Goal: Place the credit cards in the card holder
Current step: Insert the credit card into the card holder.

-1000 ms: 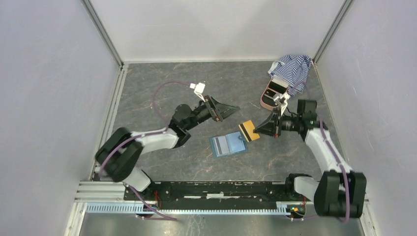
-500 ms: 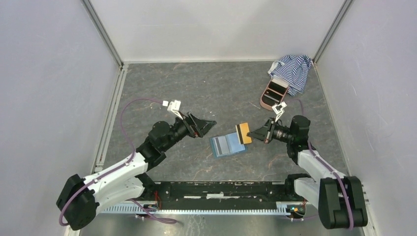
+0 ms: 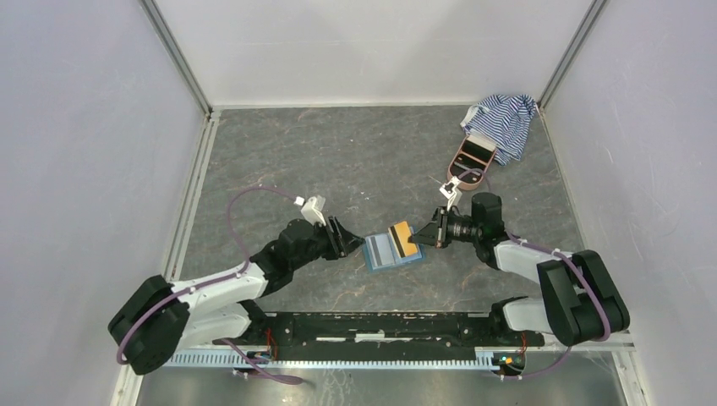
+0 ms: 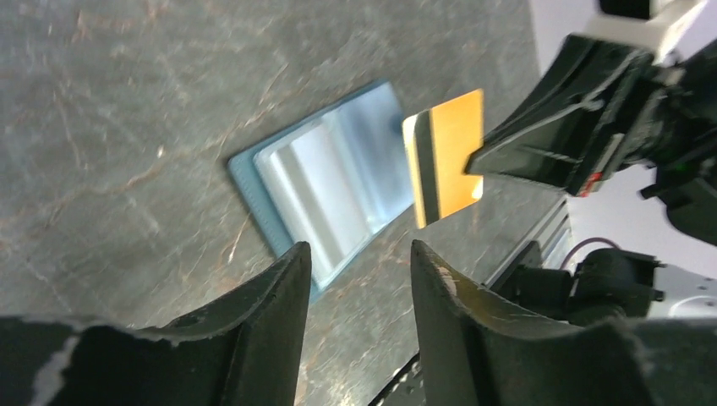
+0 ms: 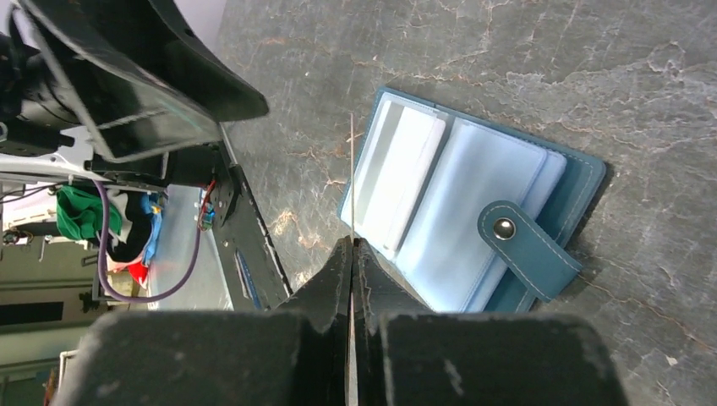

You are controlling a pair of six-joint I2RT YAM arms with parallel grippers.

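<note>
No text, brand or number can be read anywhere: the gold card [image 4: 448,152] shows only a dark stripe [image 4: 425,169], the card holder [image 5: 473,211] a plain snap tab [image 5: 526,247].

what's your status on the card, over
Right gripper shut on gold card, over open card holder. Left gripper open at holder's edge. Nothing in the way.

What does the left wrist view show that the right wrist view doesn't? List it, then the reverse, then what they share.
Only the left wrist view: the broad face of the gold card with its dark stripe, pinched in the right jaws.
Only the right wrist view: that card seen edge-on as a thin line, and the snap tab with its stud.
Both: the card holder lying open on the grey table.
</note>
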